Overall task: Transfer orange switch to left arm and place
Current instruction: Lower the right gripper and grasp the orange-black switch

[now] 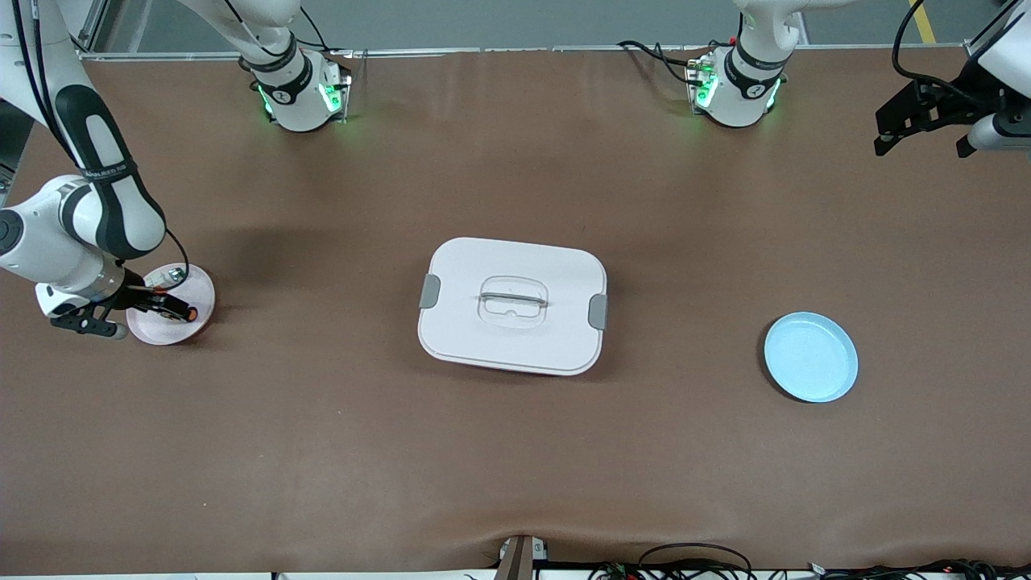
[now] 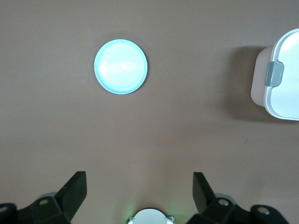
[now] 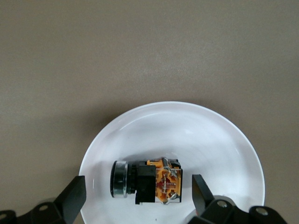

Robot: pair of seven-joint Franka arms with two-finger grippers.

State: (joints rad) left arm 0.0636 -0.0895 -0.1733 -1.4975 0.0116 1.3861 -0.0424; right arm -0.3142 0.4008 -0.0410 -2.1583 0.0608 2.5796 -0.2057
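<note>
Switch (image 3: 147, 181) lies on pink plate (image 1: 197, 286) between spread right pincer (image 3: 135, 198); left pincer (image 2: 138, 193) spread.

Brown table (image 1: 515, 451) with white box (image 1: 512, 304) mid-surface, pink plate (image 1: 171, 305) toward right arm's end, blue plate (image 1: 810, 357) toward left arm's.

The right arm (image 1: 97, 201) reaches out from its base and bends down low at its own end of the table, its wrist turned so the right gripper (image 1: 153, 306) points downward, fingers (image 3: 70, 198) spread wide with nothing yet gripped between them. The left arm (image 1: 999, 64) waits raised at its own end of the table, the left gripper (image 1: 918, 129) held high, its fingers (image 2: 74, 189) likewise apart and empty.
</note>
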